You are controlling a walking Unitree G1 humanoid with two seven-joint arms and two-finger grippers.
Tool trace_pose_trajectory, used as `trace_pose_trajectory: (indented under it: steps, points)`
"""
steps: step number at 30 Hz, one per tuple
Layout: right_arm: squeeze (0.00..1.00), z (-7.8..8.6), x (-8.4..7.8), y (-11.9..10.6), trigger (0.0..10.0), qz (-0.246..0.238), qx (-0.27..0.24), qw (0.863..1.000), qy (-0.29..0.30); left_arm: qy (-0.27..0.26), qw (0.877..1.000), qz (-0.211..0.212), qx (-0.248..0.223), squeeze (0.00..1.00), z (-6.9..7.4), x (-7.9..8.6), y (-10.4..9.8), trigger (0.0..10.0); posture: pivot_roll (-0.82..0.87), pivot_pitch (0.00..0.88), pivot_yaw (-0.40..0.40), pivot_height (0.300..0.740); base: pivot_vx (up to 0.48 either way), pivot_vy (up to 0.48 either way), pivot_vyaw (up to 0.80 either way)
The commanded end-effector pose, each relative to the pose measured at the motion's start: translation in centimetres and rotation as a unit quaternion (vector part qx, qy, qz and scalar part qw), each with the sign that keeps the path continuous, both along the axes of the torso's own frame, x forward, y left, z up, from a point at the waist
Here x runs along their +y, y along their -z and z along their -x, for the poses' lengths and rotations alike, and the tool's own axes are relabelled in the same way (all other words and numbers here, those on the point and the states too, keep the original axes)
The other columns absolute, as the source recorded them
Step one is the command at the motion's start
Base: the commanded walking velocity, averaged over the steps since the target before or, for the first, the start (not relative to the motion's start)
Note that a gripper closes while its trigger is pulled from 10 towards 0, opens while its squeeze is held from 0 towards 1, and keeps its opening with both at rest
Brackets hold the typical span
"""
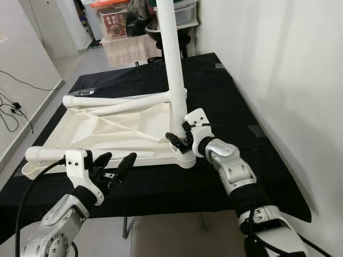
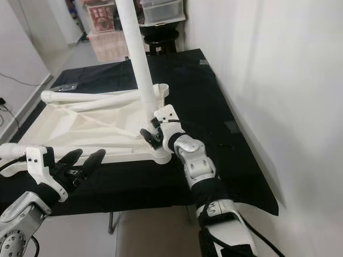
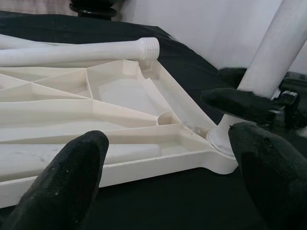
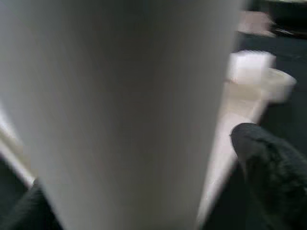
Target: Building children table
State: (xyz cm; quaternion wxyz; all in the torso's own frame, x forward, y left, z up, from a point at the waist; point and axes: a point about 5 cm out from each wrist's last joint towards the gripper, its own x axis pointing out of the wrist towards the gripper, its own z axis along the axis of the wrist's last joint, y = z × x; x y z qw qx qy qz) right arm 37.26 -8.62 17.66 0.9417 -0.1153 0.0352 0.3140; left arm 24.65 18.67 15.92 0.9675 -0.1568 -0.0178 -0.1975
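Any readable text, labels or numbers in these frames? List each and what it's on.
None can be read.
Box with a dark red printed panel on a pink cloth-covered stand beyond the black table: print there, too small and blurred to read.
White tabletop, upright leg and loose legs: no markings visible.
Left gripper and right gripper: no lettering visible.

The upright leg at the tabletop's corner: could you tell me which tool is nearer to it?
Right. The right tool is open around the base of the upright leg; the left tool hovers open off the tabletop's near edge, well to the left.
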Motion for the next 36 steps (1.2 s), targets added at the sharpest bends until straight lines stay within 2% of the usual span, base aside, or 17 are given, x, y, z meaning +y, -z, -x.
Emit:
trace_pose_trajectory:
  steps: [1,2,4,5,7,9,12,13,14,15,25,32,33,34,35,36]
  points:
    - [0.0,0.2,1.0,-1.2,10.0,-0.011,-0.012,0.996,-0.09,-0.009,1.0,-0.006,0.004,0.0,0.0,0.4,0.2,10.0,-0.03,0.053,0.121,0.74,0.0,0.0,0.0]
    - [0.0,0.2,1.0,-1.2,10.0,-0.011,-0.012,0.996,-0.09,-0.009,1.0,-0.006,0.004,0.0,0.0,0.4,0.2,10.0,-0.03,0.053,0.121,0.74,0.0,0.0,0.0]
    - [0.0,0.3,0.8,-1.4,10.0,0.017,-0.012,0.982,-0.188,-0.009,1.0,-0.006,0.003,0.0,0.0,0.3,0.1,10.0,-0.02,0.053,0.122,0.74,0.0,0.0,0.0]
    - [0.0,0.2,0.7,-1.4,10.0,0.03,-0.012,0.977,-0.211,-0.009,1.0,-0.006,0.003,0.0,0.0,0.3,0.1,10.0,-0.02,0.053,0.122,0.74,0.0,0.0,0.0]
    - [0.0,0.2,0.7,-1.3,10.0,0.036,-0.012,0.975,-0.219,-0.009,1.0,-0.006,0.003,0.0,0.0,0.3,0.1,10.0,-0.02,0.055,0.12,0.74,0.0,0.0,0.0]
    - [0.0,-0.2,0.3,-0.3,10.0,0.046,0.026,0.973,-0.225,-0.008,1.0,-0.006,0.003,0.0,0.0,0.3,0.1,10.0,-0.02,0.053,0.121,0.74,0.0,0.0,0.0]
    - [0.0,-0.4,0.1,0.2,10.0,0.038,0.048,0.974,-0.219,-0.008,1.0,-0.006,0.003,0.0,0.1,0.3,0.1,10.0,-0.01,0.056,0.118,0.74,0.0,0.0,0.0]
    - [0.0,-0.5,0.1,0.0,5.8,0.028,0.05,0.974,-0.221,-0.009,1.0,-0.007,0.003,0.0,0.1,0.3,0.1,10.0,-0.01,0.057,0.115,0.74,0.0,0.0,0.0]
    - [0.0,-0.5,0.2,-0.2,5.8,0.02,0.05,0.973,-0.225,-0.009,1.0,-0.007,0.003,0.0,0.1,0.3,0.1,10.0,-0.01,0.059,0.115,0.74,0.0,0.0,0.0]
    - [0.0,-0.6,0.2,-0.4,0.0,0.016,0.049,0.972,-0.23,-0.009,1.0,-0.007,0.003,0.0,0.1,0.3,0.1,10.0,-0.01,0.06,0.115,0.74,0.0,0.0,0.0]
    - [0.0,-0.7,-0.8,-0.6,0.0,0.012,0.047,0.967,-0.252,-0.009,1.0,-0.007,0.002,0.0,0.1,0.2,0.0,10.0,-0.01,0.066,0.115,0.74,0.0,0.0,0.0]
    - [0.0,-0.7,-1.9,-0.2,0.0,0.021,0.037,0.976,-0.215,-0.01,1.0,-0.007,0.002,0.0,0.1,0.4,0.0,10.0,-0.02,0.067,0.113,0.74,0.0,0.0,0.0]
    - [0.0,-0.4,-2.0,0.8,0.0,0.032,0.047,0.985,-0.163,-0.01,1.0,-0.008,0.003,0.0,0.1,0.5,0.0,10.0,-0.03,0.072,0.116,0.74,0.0,0.0,0.0]
    - [0.0,0.1,-1.9,1.9,0.0,-0.022,0.028,0.989,0.143,-0.011,1.0,-0.009,0.003,0.0,0.1,0.9,0.0,10.0,-0.05,0.083,0.138,0.74,0.0,0.0,0.0]
    - [0.0,0.1,-1.9,1.9,0.0,-0.022,0.028,0.989,0.143,-0.011,1.0,-0.009,0.003,0.0,0.1,0.9,0.0,10.0,-0.05,0.083,0.138,0.74,0.0,0.0,0.0]
    - [0.0,2.1,-0.5,2.5,0.0,-0.016,0.024,0.99,0.142,-0.01,1.0,-0.009,0.004,0.0,0.0,0.9,-0.1,10.0,-0.04,0.082,0.144,0.74,0.0,0.0,0.0]
